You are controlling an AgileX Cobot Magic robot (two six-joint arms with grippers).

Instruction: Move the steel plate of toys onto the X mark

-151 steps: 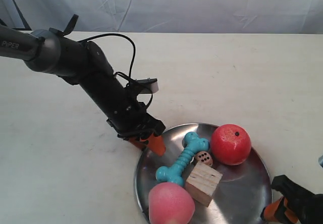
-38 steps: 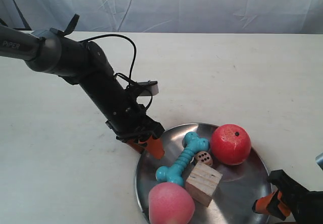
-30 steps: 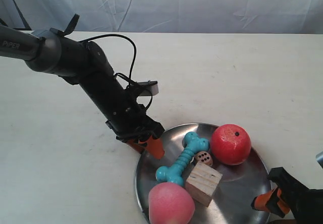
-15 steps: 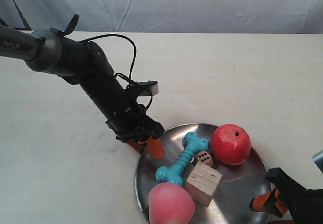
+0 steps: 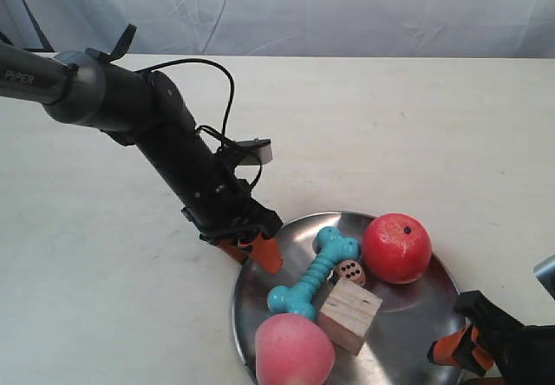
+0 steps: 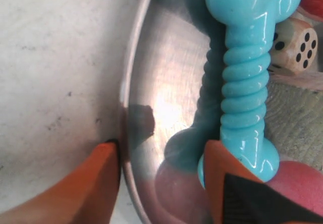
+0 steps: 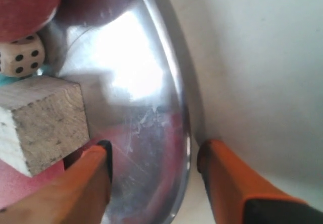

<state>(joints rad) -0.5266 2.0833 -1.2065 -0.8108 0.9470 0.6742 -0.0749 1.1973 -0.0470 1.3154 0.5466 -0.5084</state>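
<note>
Carrying five toys (image 5: 312, 272): one steel plate (image 5: 408, 324).

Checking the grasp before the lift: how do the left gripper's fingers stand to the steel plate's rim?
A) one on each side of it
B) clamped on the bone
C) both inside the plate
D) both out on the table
A: one finger sits outside the steel plate's rim, the other inside it near the teal bone.

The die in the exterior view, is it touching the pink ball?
No, the wooden cube lies between the die and the pink ball.
</note>
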